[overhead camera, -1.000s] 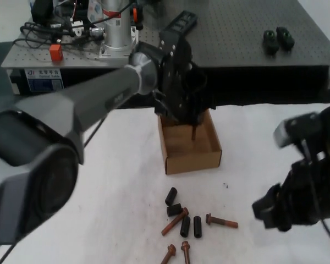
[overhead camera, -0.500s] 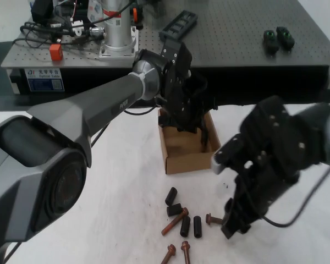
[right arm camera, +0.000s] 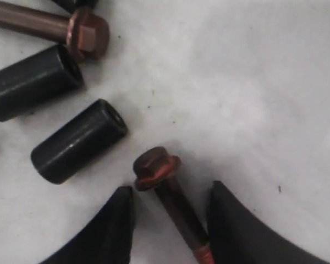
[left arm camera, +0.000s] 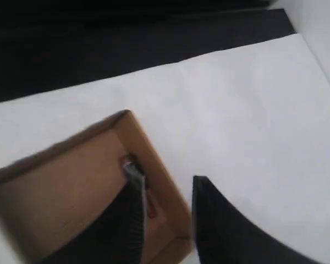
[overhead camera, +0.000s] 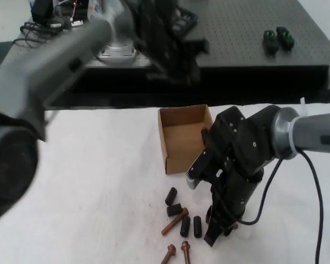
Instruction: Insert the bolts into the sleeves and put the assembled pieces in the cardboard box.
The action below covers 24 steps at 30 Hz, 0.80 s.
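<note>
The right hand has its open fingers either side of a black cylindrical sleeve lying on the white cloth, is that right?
Not a sleeve. In the right wrist view the right hand has its open fingers either side of a copper-coloured hex-headed metal bolt lying on the white cloth.

No text, number or sign can be read in any view. High view: one small dark marking on the grey metal tube of the left arm, too smeared to make out.
</note>
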Each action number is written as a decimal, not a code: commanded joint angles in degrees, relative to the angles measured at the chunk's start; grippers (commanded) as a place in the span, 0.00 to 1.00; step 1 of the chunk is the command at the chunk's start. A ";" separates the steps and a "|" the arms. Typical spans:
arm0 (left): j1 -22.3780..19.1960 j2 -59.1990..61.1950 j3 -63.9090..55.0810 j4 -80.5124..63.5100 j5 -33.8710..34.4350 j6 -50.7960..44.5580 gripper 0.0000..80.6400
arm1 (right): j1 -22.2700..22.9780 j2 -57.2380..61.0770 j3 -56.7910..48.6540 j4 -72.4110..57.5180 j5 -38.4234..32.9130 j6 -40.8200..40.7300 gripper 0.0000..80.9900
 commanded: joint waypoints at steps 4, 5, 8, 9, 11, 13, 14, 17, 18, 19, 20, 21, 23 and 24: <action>-0.27 -2.96 2.93 10.95 -7.41 10.72 0.28 | 0.08 1.76 0.06 -1.52 2.80 0.57 0.04; -0.55 -3.94 5.08 11.31 -7.41 11.60 0.28 | -0.16 1.56 0.23 -1.90 3.49 1.75 0.04; -1.70 -7.21 12.95 11.14 -8.04 15.90 0.28 | -1.79 -0.11 0.28 -2.21 2.50 6.22 0.04; -2.21 -8.33 15.32 10.98 -8.23 17.72 0.28 | -2.63 -1.22 0.68 -2.21 0.95 7.50 0.04; -3.82 -9.99 20.94 10.23 -8.22 22.42 0.28 | -4.37 -4.52 2.30 -2.72 -2.46 10.24 0.04; -5.61 -10.35 24.87 9.42 -8.03 26.07 0.28 | -5.99 -8.34 5.38 -3.68 -3.60 12.85 0.04; -6.76 -10.19 26.11 9.38 -7.67 27.84 0.28 | -6.62 -10.59 7.28 -4.10 -3.66 13.84 0.04; -10.23 -9.47 28.75 8.75 -7.33 31.24 0.28 | -8.38 -17.62 13.12 -4.84 -4.38 15.76 0.04; -11.72 -9.14 29.28 8.35 -7.33 31.87 0.28 | -8.82 -20.19 14.86 -4.98 -4.38 16.40 0.04; -12.62 -8.61 29.52 7.79 -7.33 31.87 0.28 | -9.36 -22.69 16.99 -5.09 -4.38 17.03 0.04; -13.72 -8.00 29.50 6.94 -7.54 31.97 0.28 | -9.83 -25.17 18.97 -5.19 -4.63 17.71 0.04; -14.73 -7.43 29.50 6.13 -8.08 32.41 0.28 | -10.31 -27.10 20.85 -5.22 -5.00 18.15 0.04; -16.13 -6.30 29.50 4.75 -10.04 33.32 0.28 | -10.96 -31.68 24.08 -5.22 -6.03 19.48 0.04; -16.60 -5.64 29.50 4.66 -11.33 34.14 0.28 | -11.10 -33.39 25.19 -5.22 -6.07 19.91 0.04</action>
